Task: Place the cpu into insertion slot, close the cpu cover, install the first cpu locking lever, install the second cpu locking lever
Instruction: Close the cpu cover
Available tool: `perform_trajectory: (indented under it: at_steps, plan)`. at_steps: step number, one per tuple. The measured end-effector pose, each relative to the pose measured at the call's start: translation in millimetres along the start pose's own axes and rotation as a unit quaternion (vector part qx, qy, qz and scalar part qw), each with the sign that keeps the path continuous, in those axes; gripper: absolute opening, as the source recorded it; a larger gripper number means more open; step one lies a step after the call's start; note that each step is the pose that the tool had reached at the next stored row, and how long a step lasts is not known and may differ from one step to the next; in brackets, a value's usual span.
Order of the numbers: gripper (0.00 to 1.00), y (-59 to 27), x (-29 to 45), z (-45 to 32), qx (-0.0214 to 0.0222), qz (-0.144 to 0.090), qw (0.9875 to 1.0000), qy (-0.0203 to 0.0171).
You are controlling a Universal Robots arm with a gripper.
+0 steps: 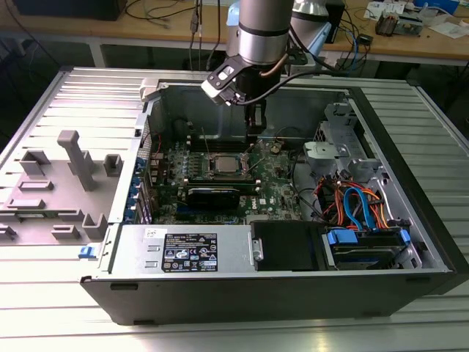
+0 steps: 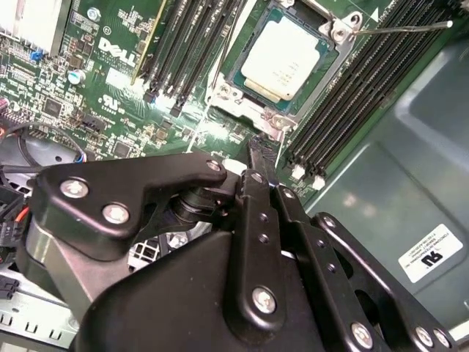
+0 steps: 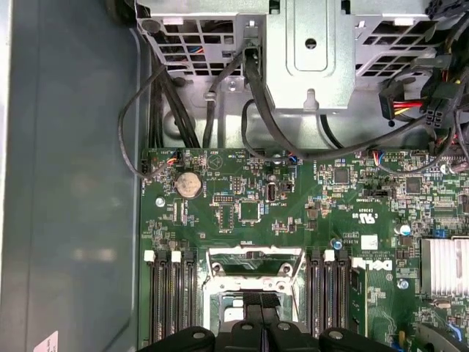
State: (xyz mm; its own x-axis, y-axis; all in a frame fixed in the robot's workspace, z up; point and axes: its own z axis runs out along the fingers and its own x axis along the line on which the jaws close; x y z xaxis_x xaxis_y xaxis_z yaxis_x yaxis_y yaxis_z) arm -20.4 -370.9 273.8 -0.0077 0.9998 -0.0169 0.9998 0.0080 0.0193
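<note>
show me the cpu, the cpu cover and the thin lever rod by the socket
cpu (image 2: 282, 62), second wrist view, centre of its silvery top
cpu cover (image 2: 256, 108), second wrist view, frame edge beside the chip
lever rod (image 2: 403, 27), second wrist view, middle of the rod

Computer case (image 1: 278, 293): open side up on the slatted table (image 1: 440, 323).
Motherboard (image 1: 278, 194): flat on the case floor.
The insertion slot (image 2: 249, 110): on the motherboard, between two banks of memory slots (image 2: 183, 37).
The cpu (image 2: 282, 62): in the insertion slot.
Gripper (image 1: 253, 137): over the motherboard, near the slot, toward the exterior view's right.
Heatsink bar (image 1: 212, 194): just in front of the slot in the exterior view.
Power supply (image 1: 187, 249): along the case's near wall, exterior view's left.
Drive bay (image 1: 366, 242): near-right corner, cables (image 1: 352, 202) behind it.
Fixture blocks (image 1: 69, 172): on the table, exterior view's left of the case.
Coin battery (image 3: 188, 183): on the motherboard, between the slot and the drive cage (image 3: 308, 44).
</note>
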Motion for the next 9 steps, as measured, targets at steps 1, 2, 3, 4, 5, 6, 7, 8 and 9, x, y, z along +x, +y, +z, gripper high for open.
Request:
perform_trajectory:
  at_steps: [1, 2, 3, 4, 5, 6, 7, 8, 9]
  plan:
    - [0.11, 0.3, 0.0, 0.0, 0.0, 0.0, 1.0, 0.0]
    - [0.11, 0.3, 0.0, 0.0, 0.0, 0.0, 1.0, 0.0]
    - [0.11, 0.4, 0.0, 0.0, 0.0, 0.0, 1.0, 0.0]
    - [0.11, 0.6, 0.0, 0.0, 0.0, 0.0, 1.0, 0.0]
    - [0.11, 0.7, 0.0, 0.0, 0.0, 0.0, 1.0, 0.0]
    - [0.11, 0.8, 0.0, 0.0, 0.0, 0.0, 1.0, 0.0]
    - [0.11, 1.0, 0.0, 0.0, 0.0, 0.0, 1.0, 0.0]
    - [0.11, 1.2, 0.0, 0.0, 0.0, 0.0, 1.0, 0.0]
    - [0.11, 1.4, 0.0, 0.0, 0.0, 0.0, 1.0, 0.0]
